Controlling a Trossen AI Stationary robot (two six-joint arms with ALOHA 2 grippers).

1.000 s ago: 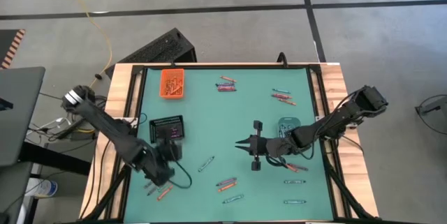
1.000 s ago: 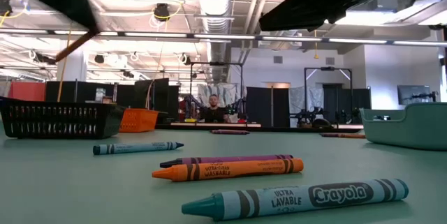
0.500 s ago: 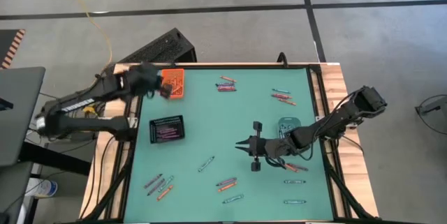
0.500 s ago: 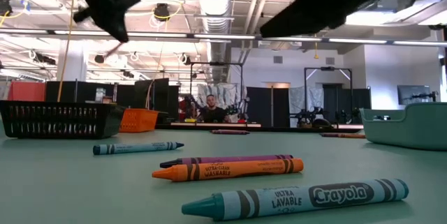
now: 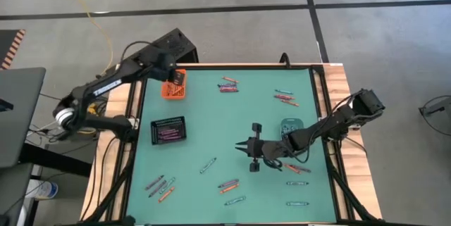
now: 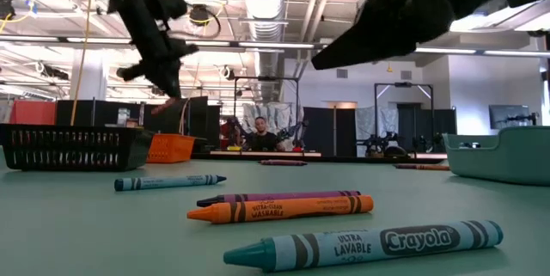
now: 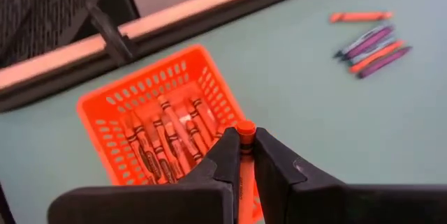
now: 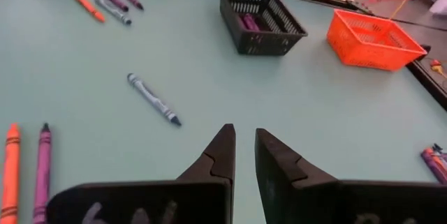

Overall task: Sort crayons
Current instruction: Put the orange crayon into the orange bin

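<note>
Crayons lie scattered on the green table: a cluster at the far middle, one at the far right, one at the near left, and others near the front. My left gripper hangs over the orange tray at the far left, shut on an orange crayon. The tray holds several orange crayons. My right gripper hovers over the table's middle, its fingers a narrow gap apart with nothing between them. A blue crayon lies ahead of it. My left gripper pinches the orange crayon between its two fingers, and the crayon lies along them. Its blunt end pokes out past the fingertips. The fingers slant downward toward the far edge. The crayon is lifted clear, above the orange tray's near right corner.
A black tray with purple crayons stands left of centre, and a teal tray stands beside my right arm. Raised black rails edge the table. A dark case sits beyond the far left corner.
My left gripper has swung from the near left crayon cluster toward the far edge, rolling as it went, and now hangs over the orange tray with the orange crayon still in its fingers. My right gripper has sunk a little.
</note>
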